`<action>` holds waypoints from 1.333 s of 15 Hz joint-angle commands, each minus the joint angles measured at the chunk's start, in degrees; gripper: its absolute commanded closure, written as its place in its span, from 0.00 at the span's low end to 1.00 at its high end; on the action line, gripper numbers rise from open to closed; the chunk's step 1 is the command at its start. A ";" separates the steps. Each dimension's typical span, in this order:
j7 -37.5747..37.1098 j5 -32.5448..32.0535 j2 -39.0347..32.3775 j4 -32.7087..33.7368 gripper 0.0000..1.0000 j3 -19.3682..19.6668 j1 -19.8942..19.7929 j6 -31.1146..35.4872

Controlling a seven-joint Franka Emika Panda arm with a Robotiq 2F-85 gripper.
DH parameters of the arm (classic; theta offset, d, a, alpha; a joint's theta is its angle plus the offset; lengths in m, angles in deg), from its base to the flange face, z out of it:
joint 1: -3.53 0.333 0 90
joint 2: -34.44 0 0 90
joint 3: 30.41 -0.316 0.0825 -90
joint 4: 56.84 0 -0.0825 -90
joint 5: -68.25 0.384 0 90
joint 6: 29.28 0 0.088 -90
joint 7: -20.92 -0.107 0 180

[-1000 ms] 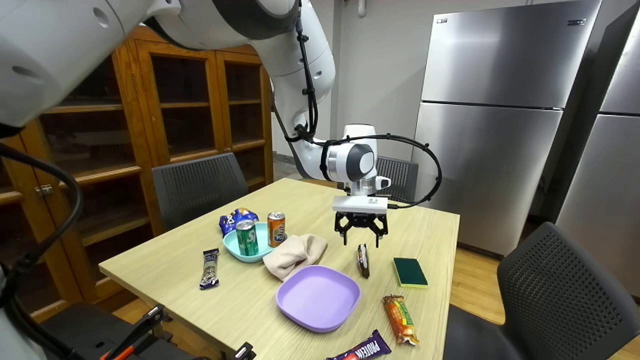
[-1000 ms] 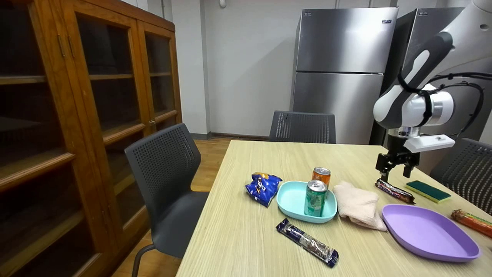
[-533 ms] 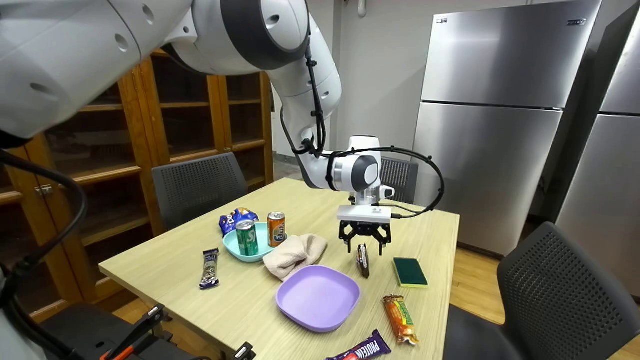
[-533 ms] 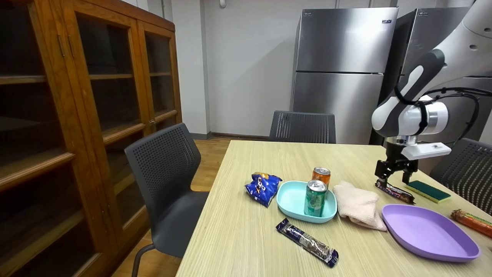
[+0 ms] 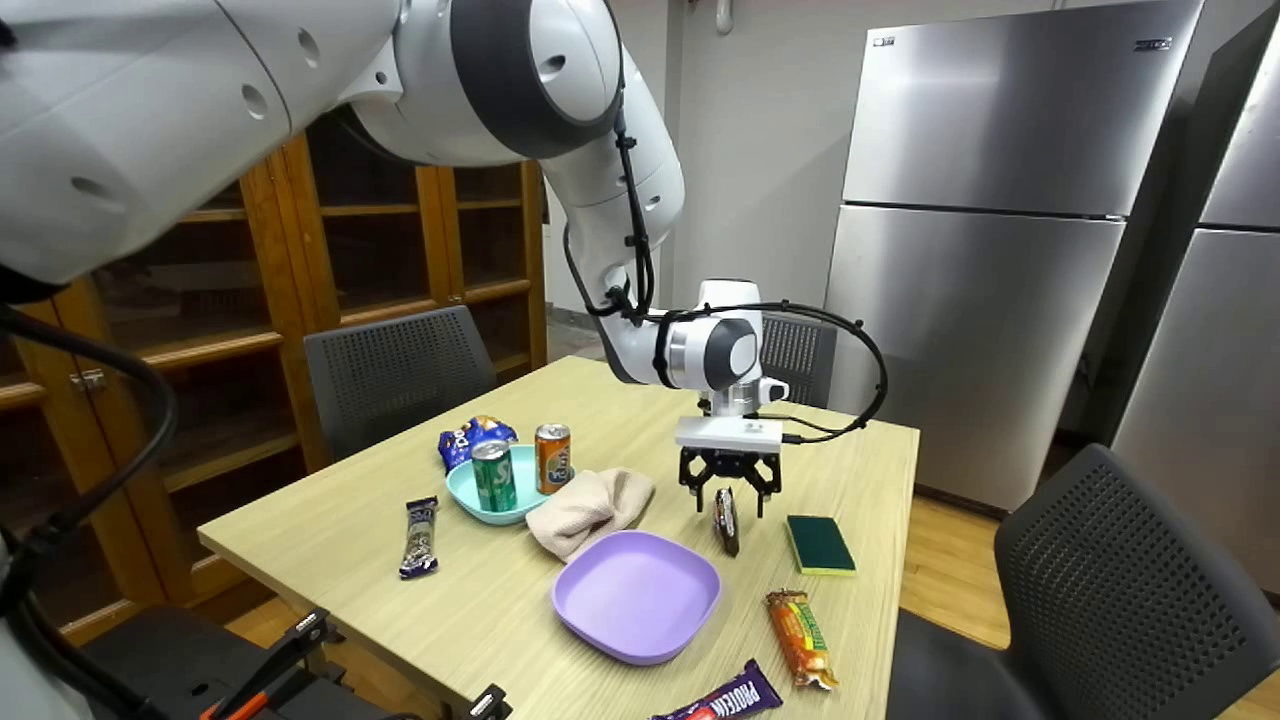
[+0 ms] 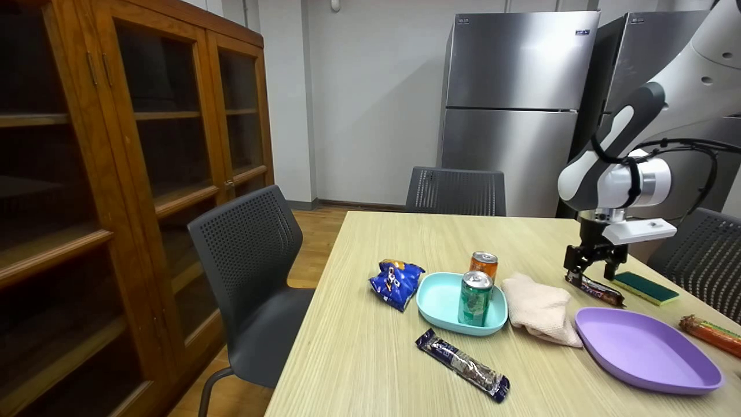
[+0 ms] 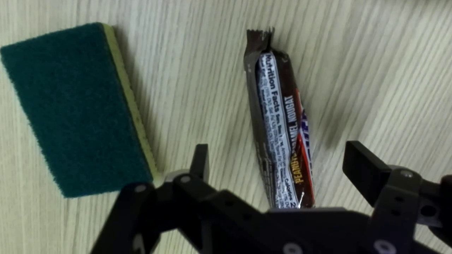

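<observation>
A single black gripper (image 5: pixel 730 510) hangs low over a pale wood-grained table (image 6: pixel 359 347), its two fingers (image 7: pixel 363 167) spread wide on either side of a brown-wrapped candy bar (image 7: pixel 275 123) and gripping nothing. In the wrist view, bare tabletop shows between the bar and each finger, so neither appears to touch it; the bar's lower end there is hidden behind the gripper's body. The positioning looks all but complete, while the grip itself is not yet made: the bar lies on the table, between a green-and-yellow sponge (image 7: pixel 74 113) and a beige cloth (image 6: pixel 538 307), near a purple plate (image 5: pixel 637 595). The count on the tabletop: one sponge, one cloth, one purple plate, one turquoise dish (image 6: pixel 440 301), one blue snack bag (image 6: pixel 396 284) and two drink cans, a green can (image 6: pixel 474 301) and an orange can (image 5: pixel 553 460), both upright at the dish. Wrapped bars number four: the brown one beneath the gripper, a navy-and-silver bar (image 6: pixel 463 365), an orange-wrapped bar (image 5: pixel 800 638) and, cut off at the edge of an exterior view, a purple bar (image 5: pixel 730 698) marked "PROTEIN." Two steel refrigerators (image 5: pixel 1000 330) stand in the background in both exterior views.
</observation>
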 commanded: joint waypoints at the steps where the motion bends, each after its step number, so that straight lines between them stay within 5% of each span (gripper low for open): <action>1: -0.33 0.26 -0.43 2.07 0.35 -0.77 -0.68 -1.98; 10: -0.40 0.17 -0.41 1.93 1.00 -0.73 -0.57 -1.95; 20: 0.53 -0.11 7.91 -3.76 1.00 -1.06 -0.59 0.41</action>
